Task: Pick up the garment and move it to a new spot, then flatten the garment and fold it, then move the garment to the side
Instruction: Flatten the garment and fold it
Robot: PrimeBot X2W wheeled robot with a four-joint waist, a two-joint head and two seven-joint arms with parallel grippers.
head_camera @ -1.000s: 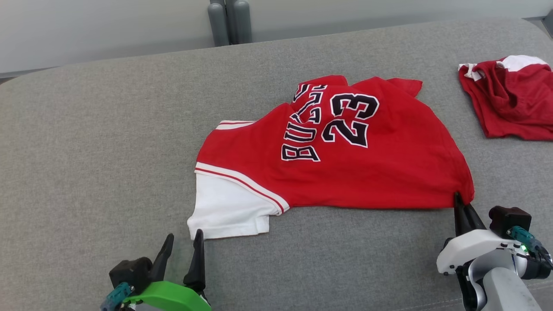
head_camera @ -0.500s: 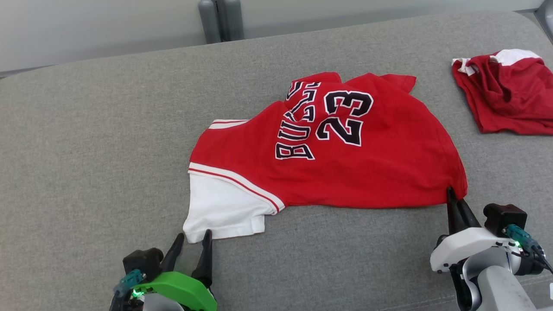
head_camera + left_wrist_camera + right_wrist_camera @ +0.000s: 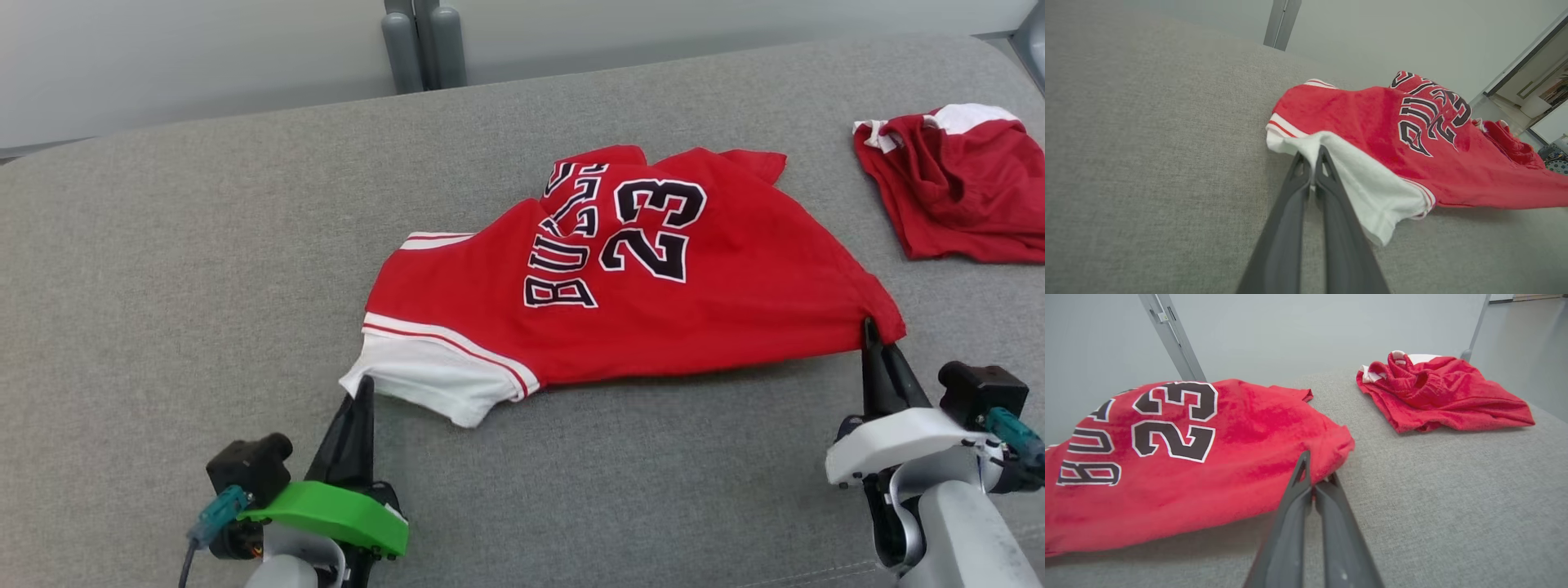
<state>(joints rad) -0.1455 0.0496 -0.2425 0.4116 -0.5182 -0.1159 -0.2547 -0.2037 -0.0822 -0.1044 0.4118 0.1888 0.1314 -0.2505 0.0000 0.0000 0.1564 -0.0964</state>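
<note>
Forward, left pincer [image 3: 364, 384], right pincer [image 3: 870, 328] clamping jersey [image 3: 694, 318]

Garment [image 3: 694, 318] left of crumpled cloth [image 3: 955, 196]

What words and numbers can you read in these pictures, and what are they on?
"23": big dark digits edged in white, on the red jersey.
"BULLS": beside the number on the same jersey; a fold creases its middle letters, so they are harder to read.
The crumpled red garment: no writing can be seen on it.
</note>
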